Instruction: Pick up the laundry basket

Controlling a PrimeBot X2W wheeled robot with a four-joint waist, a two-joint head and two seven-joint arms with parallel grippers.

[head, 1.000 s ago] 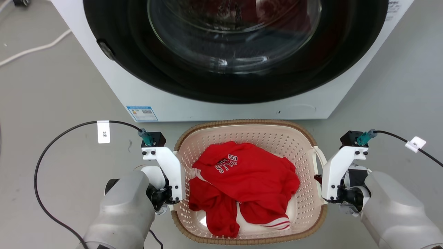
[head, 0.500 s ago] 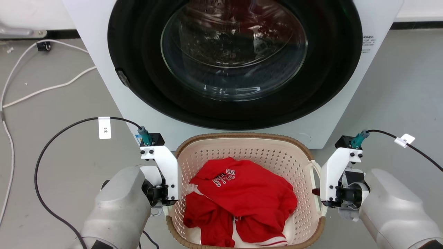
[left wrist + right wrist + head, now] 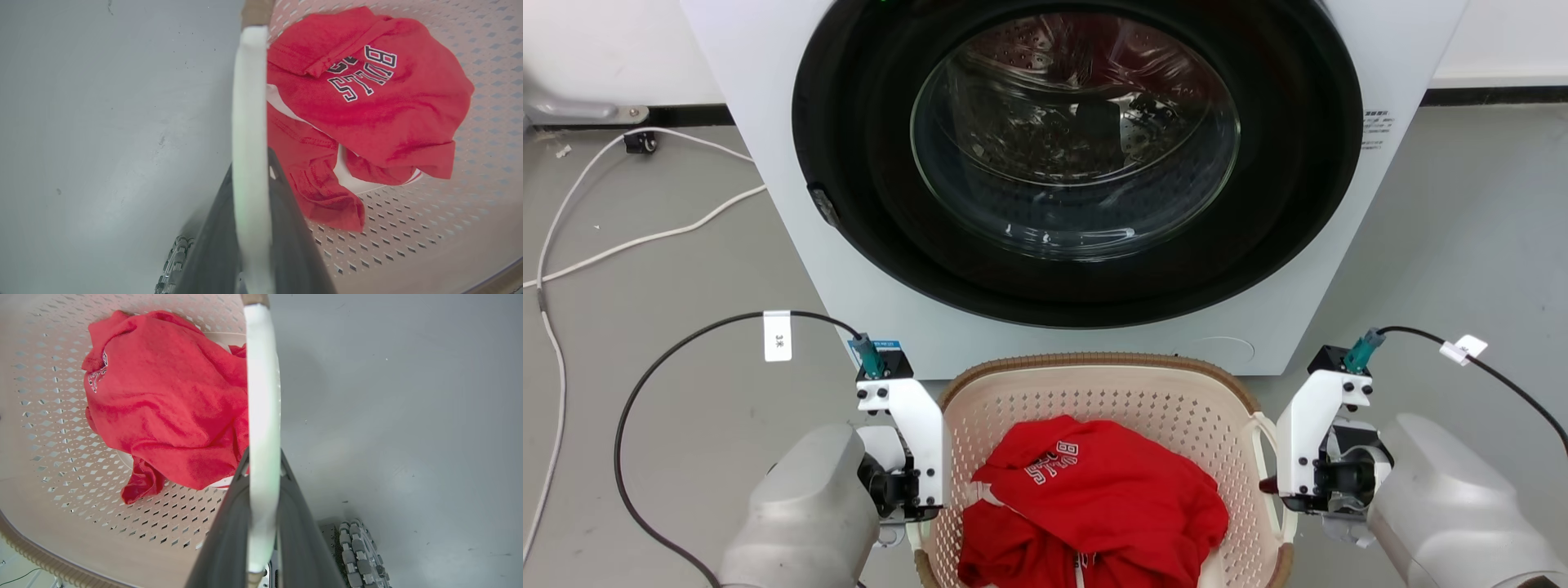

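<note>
The washer (image 3: 874, 302) is standing square ahead of you, its front rising just past the far rim of the laundry basket (image 3: 1094, 363), so forward is closing off. Bare grey floor (image 3: 1462, 245) is lying open outboard of the right gripper (image 3: 263, 455). Outboard of the left gripper (image 3: 250, 163), a black cable (image 3: 617, 425) is looping out, with white cables (image 3: 645, 238) trailing farther off. Red clothing (image 3: 1111, 506) is taking up the basket's inside.
</note>
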